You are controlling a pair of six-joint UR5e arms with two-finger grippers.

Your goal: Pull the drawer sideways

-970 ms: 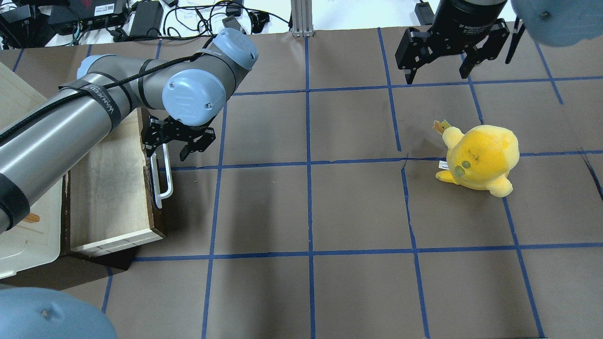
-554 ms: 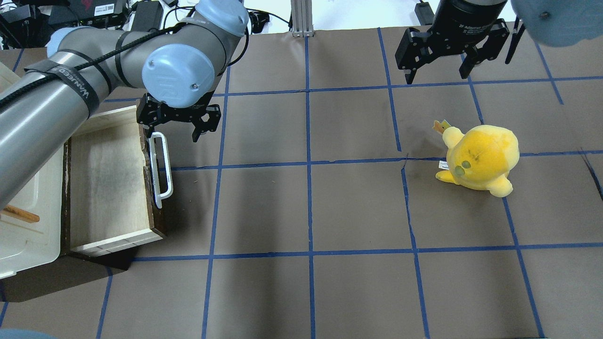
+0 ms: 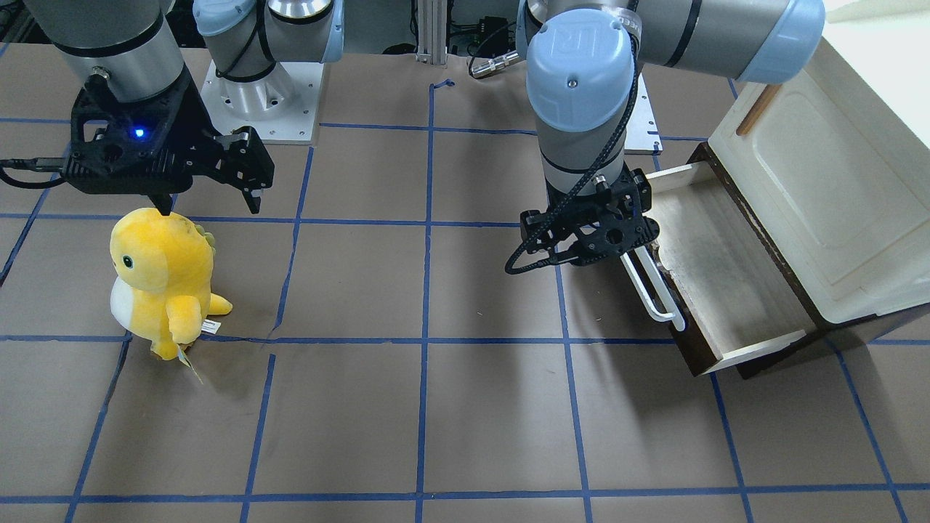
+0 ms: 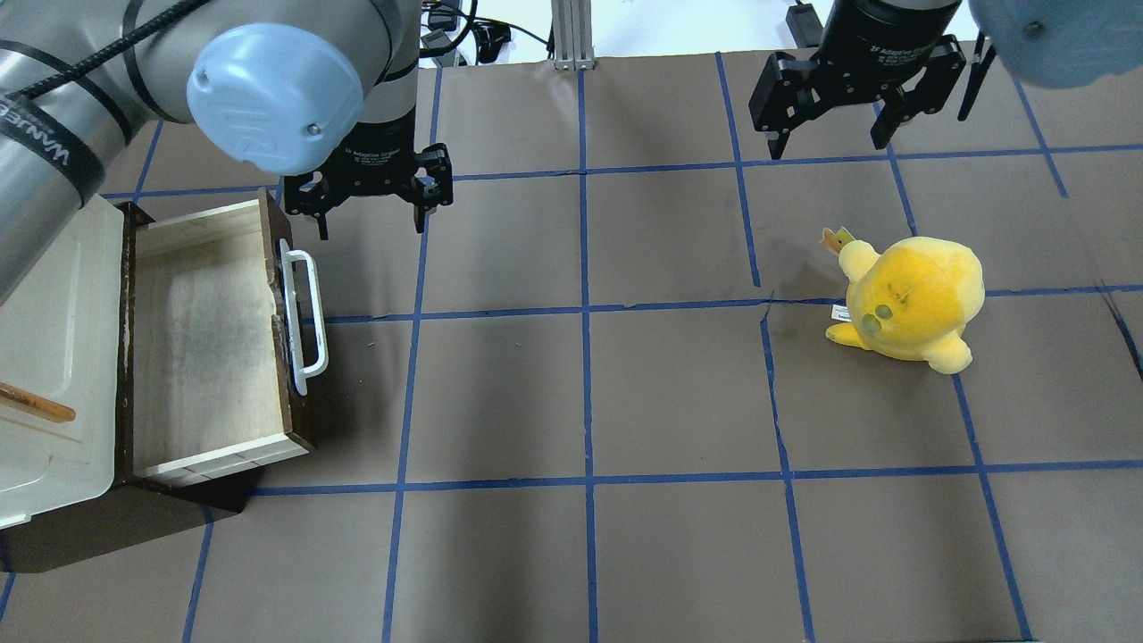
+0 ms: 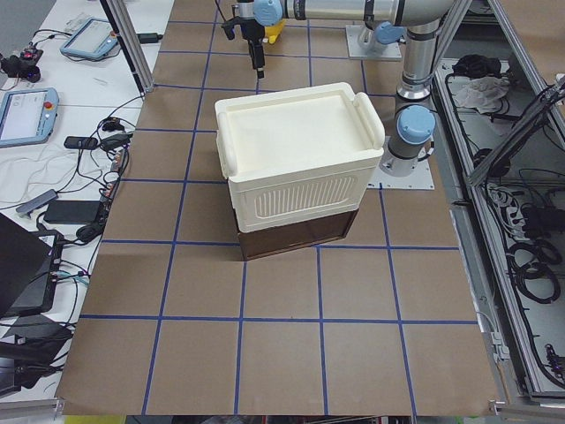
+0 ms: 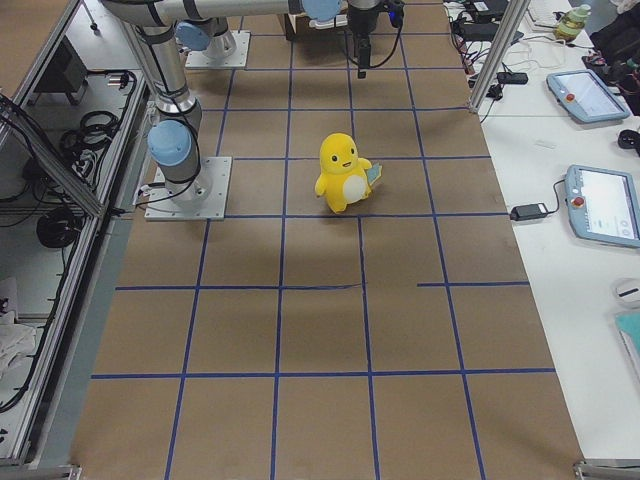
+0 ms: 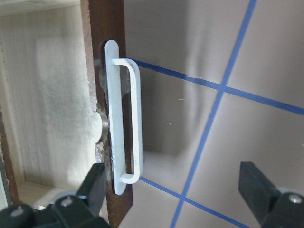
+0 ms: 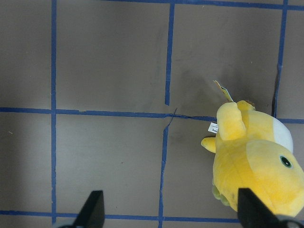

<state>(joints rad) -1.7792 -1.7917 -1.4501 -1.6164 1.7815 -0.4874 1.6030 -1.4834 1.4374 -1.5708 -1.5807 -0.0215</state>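
Left gripper (image 4: 370, 219): fingers spread, empty, hovering just off the far end of the white handle (image 4: 308, 321). Drawer (image 4: 205, 339) stands out sideways from under the cream cabinet (image 4: 54, 304), pale interior exposed; the pull looks done. Right gripper (image 4: 830, 143) agape, parked near the yellow plush (image 4: 906, 304).

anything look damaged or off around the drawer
Yes. The drawer front's top edge is chipped and ragged behind the white handle, clearest in the left wrist view. The brown table paper is also split at a blue tape line beside the yellow plush.
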